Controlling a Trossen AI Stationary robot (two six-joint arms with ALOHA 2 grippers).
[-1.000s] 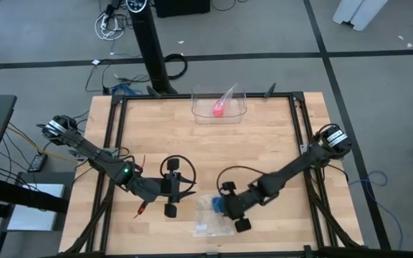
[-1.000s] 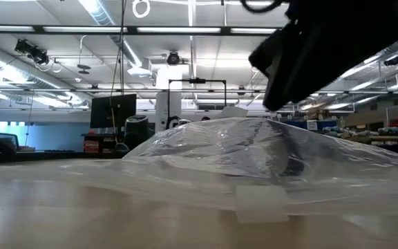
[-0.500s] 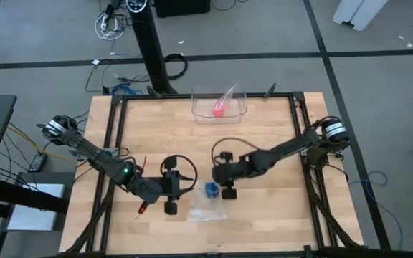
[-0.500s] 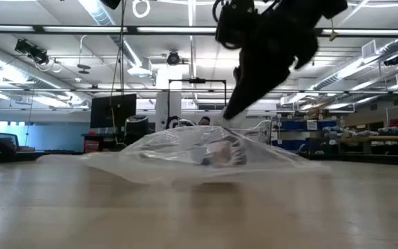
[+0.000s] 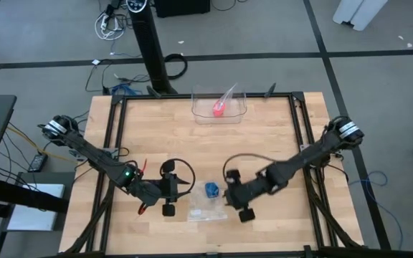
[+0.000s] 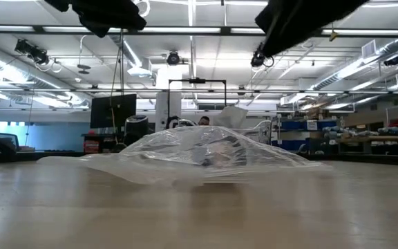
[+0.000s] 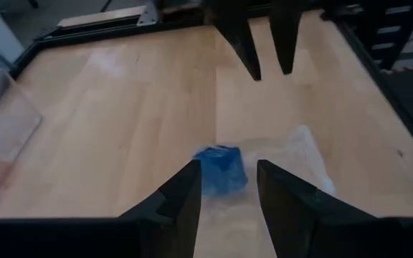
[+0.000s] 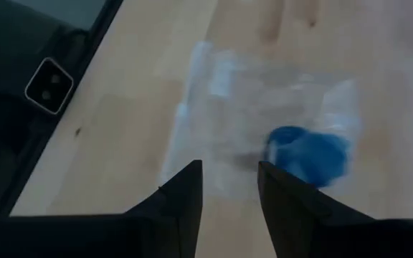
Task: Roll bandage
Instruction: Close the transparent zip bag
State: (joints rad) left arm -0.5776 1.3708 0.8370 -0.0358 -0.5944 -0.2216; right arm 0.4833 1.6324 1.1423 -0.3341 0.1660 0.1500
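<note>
The bandage (image 5: pixel 211 189) is a small bright blue roll lying on the wooden table at the far edge of a clear plastic bag (image 5: pixel 206 208); whether it is inside the bag I cannot tell. My left gripper (image 5: pixel 178 193) hovers open to the roll's left. In the left wrist view the bandage (image 7: pixel 219 170) shows just beyond the left gripper (image 7: pixel 228 169). My right gripper (image 5: pixel 229 201) hangs open to the right of the bag. In its wrist view the bandage (image 8: pixel 308 155) and the bag (image 8: pixel 249 100) lie ahead of the right gripper (image 8: pixel 229 167).
A clear tray (image 5: pixel 219 115) at the table's far edge holds a small pink-red roll (image 5: pixel 218 109). A black frame (image 5: pixel 113 150) borders the table. In the low view the bag (image 6: pixel 199 153) bulges from the tabletop, with both arms above it.
My right gripper swung from the bag toward the far edge, then came back toward the near right and rose. The bag and blue roll shifted a little toward the far edge, and the roll now shows at the bag's far edge. My left gripper has sunk a little.
</note>
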